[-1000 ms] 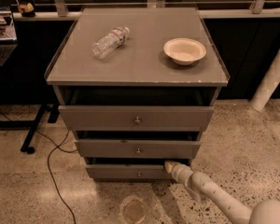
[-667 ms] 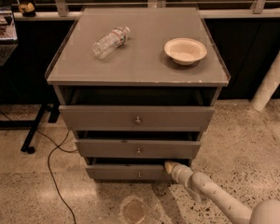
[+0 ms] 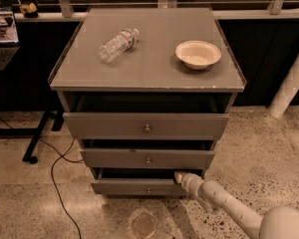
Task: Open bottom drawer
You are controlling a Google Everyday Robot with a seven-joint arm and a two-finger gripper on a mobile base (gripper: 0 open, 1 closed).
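The grey cabinet has three flat drawer fronts, each with a small round knob. The bottom drawer [image 3: 134,186] is the shortest and narrowest, low near the floor, with its knob [image 3: 149,190] at centre. A dark gap shows above its front. My gripper [image 3: 179,177] reaches in from the lower right on a white arm [image 3: 224,206]. Its tip is at the top right edge of the bottom drawer front, right of the knob.
The middle drawer [image 3: 147,159] and top drawer [image 3: 146,125] sit above, both slightly out. A plastic bottle [image 3: 118,45] lies on the cabinet top, and a white bowl [image 3: 198,54] stands there. A black cable [image 3: 57,183] trails on the floor at left. A white post [image 3: 291,81] stands at right.
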